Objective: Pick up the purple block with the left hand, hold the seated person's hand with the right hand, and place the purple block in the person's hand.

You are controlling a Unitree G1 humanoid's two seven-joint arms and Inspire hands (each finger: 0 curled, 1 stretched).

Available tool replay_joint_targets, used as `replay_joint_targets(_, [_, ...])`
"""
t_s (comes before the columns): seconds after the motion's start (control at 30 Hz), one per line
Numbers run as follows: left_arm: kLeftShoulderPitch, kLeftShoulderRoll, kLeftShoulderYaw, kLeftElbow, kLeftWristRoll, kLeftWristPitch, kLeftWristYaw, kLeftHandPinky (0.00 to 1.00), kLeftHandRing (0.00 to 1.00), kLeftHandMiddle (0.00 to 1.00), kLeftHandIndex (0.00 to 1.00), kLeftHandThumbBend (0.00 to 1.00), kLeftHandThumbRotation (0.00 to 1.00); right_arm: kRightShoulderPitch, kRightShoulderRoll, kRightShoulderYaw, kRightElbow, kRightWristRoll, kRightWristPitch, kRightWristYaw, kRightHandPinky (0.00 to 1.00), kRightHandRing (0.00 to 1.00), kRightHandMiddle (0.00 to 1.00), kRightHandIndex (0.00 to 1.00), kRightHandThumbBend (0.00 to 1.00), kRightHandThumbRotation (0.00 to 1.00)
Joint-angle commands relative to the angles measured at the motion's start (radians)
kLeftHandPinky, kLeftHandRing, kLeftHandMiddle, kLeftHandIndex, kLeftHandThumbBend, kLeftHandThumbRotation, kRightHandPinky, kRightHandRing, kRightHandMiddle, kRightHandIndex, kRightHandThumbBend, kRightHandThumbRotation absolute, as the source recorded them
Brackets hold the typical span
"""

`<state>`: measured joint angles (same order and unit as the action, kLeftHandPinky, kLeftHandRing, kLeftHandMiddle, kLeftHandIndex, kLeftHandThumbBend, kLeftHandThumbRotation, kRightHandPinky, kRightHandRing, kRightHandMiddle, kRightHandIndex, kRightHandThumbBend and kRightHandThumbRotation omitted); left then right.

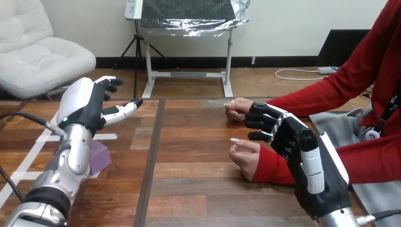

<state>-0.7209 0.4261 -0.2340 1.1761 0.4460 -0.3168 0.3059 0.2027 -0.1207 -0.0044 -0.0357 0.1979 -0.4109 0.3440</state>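
Currently the left hand (pixel 90 101) hovers, fingers spread and empty; the purple block (pixel 100 158) lies below it, back toward the robot, well apart from the right hand (pixel 295 142).

1. this looks like a robot lab, a room for tests.
2. two machine hands, the left hand (pixel 87 101) and the right hand (pixel 289 135), are held over a wooden table (pixel 198 146).
3. white tape (pixel 108 136) makes lines on the table top.
4. a person (pixel 331 94) sits at the table's right side, close to the robot.
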Motion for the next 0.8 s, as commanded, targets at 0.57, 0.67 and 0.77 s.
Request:
replay_joint_targets(0.57, [-0.042,0.034,-0.010,-0.055,0.018,0.098,-0.120,0.71,0.82,0.86,0.88,0.70,0.54,-0.065,-0.002,-0.005,-0.040,0.007,0.002,-0.004,0.72,0.78,0.77,0.77,0.85,1.00])
replay_joint_targets(0.67, [-0.040,0.039,-0.028,-0.044,0.044,0.104,-0.120,0.70,0.81,0.86,0.88,0.70,0.54,-0.064,-0.001,-0.005,-0.041,0.008,-0.001,-0.003,0.72,0.78,0.77,0.77,0.85,1.00])
replay_joint_targets(0.77, [-0.036,0.040,-0.031,-0.038,0.056,0.102,-0.124,0.70,0.81,0.85,0.87,0.71,0.55,-0.064,0.000,-0.004,-0.042,0.008,-0.001,-0.005,0.72,0.78,0.77,0.77,0.85,1.00])
